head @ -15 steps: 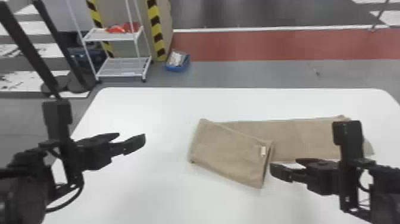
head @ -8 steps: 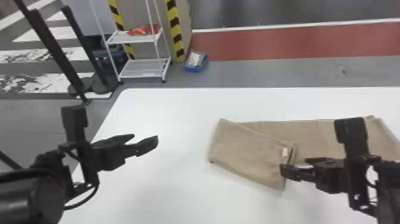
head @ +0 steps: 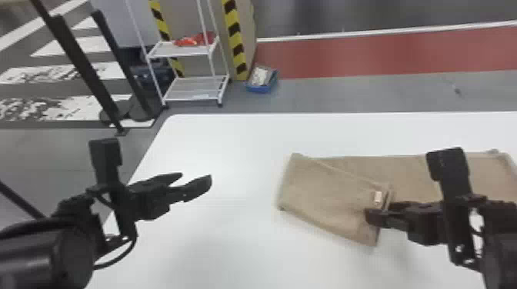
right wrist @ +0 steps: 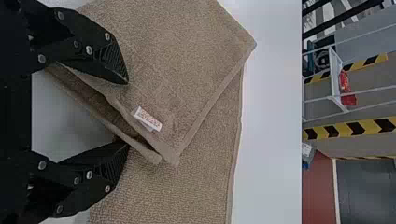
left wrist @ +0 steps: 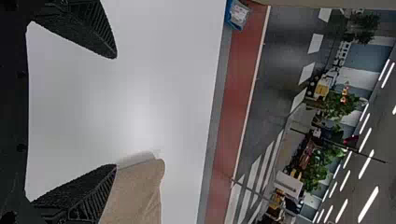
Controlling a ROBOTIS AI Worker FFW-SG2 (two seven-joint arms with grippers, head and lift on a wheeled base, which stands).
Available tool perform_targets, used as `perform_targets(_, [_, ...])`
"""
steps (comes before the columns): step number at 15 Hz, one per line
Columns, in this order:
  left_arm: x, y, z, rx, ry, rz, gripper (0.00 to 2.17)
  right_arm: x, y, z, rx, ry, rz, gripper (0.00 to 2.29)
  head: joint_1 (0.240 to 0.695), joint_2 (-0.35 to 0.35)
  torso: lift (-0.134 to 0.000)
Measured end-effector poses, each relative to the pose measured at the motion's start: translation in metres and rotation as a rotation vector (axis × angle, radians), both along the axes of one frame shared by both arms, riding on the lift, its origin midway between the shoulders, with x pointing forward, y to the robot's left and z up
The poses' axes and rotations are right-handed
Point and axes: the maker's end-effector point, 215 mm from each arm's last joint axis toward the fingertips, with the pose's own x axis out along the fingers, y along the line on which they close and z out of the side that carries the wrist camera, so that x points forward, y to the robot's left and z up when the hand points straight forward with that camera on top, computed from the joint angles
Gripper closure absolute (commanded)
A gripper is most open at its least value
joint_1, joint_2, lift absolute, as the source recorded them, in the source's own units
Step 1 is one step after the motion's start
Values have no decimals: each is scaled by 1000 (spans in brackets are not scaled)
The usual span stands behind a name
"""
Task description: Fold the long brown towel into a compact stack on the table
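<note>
The brown towel [head: 423, 169] lies lengthwise on the white table, its left part folded over at an angle with a small white tag near the layered edge. My right gripper [head: 379, 213] is at that folded edge. In the right wrist view my right gripper [right wrist: 125, 112] is open, the towel's folded layers [right wrist: 126, 126] between its two fingers. My left gripper [head: 198, 180] stands open over the table, left of the towel and apart from it. The left wrist view has my left gripper [left wrist: 116, 112] with a wide gap, the towel [left wrist: 137, 193] beyond one finger.
The white table [head: 215, 138] has bare surface left of and in front of the towel. Beyond it on the floor stand a white rack [head: 196, 88] and a blue bin [head: 261, 80], with black posts [head: 84, 73] at the far left.
The head view has swung left, shifting the scene rightward. My right gripper has moved left relative to the towel, from beside its folded edge onto it. The left gripper stays open.
</note>
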Motion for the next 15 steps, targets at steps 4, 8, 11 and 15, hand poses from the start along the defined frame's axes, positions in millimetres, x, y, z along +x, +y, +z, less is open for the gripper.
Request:
perform_targets(4, [0, -1, -5, -5, 6, -4, 80, 3, 3, 3, 9, -11, 7, 795, 695, 209, -124])
perform_targets(8, [0, -1, -5, -3, 5, -4, 83, 5, 6, 11, 26, -27, 17, 1001, 695, 213, -124])
perform_targets(11, [1, 0, -6, -3, 6, -3, 83, 6, 7, 14, 26, -35, 18, 1001, 695, 214, -124])
perform_targets(15, [0, 2, -7, 2, 11, -2, 83, 10, 10, 20, 35, -49, 24, 1001, 695, 218, -124])
